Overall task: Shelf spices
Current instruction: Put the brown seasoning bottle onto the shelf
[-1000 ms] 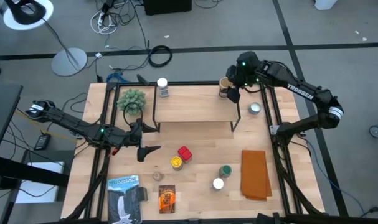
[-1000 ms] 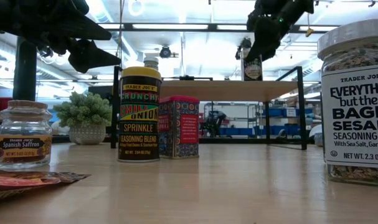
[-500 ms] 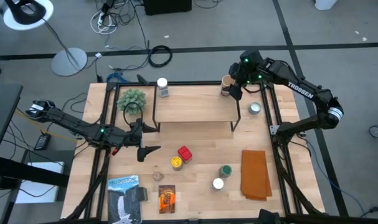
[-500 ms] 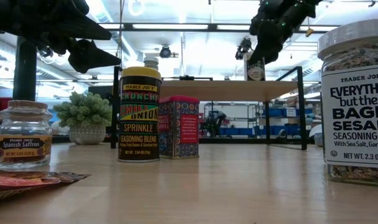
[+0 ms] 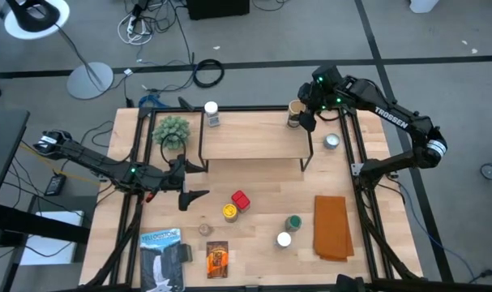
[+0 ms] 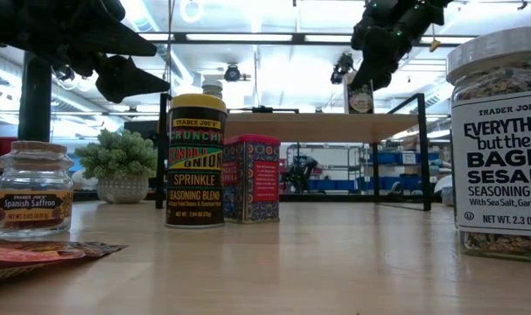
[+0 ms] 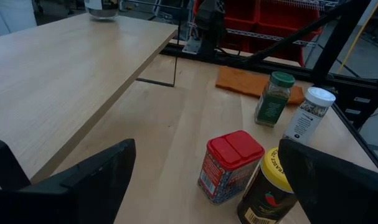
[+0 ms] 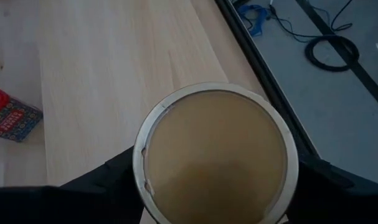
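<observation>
Two spices stand on the shelf [image 5: 250,138] so far: a white-lidded jar [image 5: 211,114] at its back left corner and a tan-lidded jar [image 5: 293,113] at its back right corner. The rest of the top board is bare.

Your right gripper [image 5: 306,120] sits directly at the tan-lidded jar; in the right wrist view the round lid fills the space between the two dark fingers, which flank it on either side. They stand apart, but I cannot tell whether they are touching the jar — treat this placement as unconfirmed.

Left on the table [image 5: 262,243], in front of the shelf:
- red box [image 5: 241,199] and yellow-lidded jar [image 5: 228,212], just beside each other
- green-lidded jar [image 5: 293,222] and a second white-lidded jar [image 5: 283,239]
- a small saffron jar [image 6: 31,189]
- orange-brown packet [image 5: 217,259]

One small jar [image 5: 332,141] rests on the table right of the shelf.

Your left gripper [image 5: 193,180] hangs high over the table's left side, fingers wide and empty, near the red box.

My judgement: the job is in its early part — most items are unshelved.
</observation>
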You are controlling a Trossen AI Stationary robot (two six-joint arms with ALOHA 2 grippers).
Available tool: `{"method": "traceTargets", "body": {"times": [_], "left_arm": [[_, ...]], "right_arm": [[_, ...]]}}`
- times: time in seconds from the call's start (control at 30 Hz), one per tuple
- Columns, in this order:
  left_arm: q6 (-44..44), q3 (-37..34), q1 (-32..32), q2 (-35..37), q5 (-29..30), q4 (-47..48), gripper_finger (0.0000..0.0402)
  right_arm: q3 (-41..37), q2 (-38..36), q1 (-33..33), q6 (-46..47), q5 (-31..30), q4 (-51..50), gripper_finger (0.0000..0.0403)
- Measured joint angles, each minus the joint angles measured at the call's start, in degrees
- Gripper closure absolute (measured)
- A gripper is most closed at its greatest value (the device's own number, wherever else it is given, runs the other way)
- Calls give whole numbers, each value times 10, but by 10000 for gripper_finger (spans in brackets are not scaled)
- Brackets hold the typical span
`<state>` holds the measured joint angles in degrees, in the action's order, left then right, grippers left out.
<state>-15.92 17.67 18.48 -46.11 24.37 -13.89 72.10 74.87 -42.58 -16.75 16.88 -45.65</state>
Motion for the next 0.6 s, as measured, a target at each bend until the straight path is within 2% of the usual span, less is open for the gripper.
{"method": "traceTargets", "body": {"times": [0.2, 0.6], "left_arm": [[0, 0, 0, 0, 0, 0, 3], [0, 0, 0, 0, 0, 0, 3]], "right_arm": [[0, 0, 1, 13, 1, -6, 99], [0, 0, 1, 27, -6, 14, 101]]}}
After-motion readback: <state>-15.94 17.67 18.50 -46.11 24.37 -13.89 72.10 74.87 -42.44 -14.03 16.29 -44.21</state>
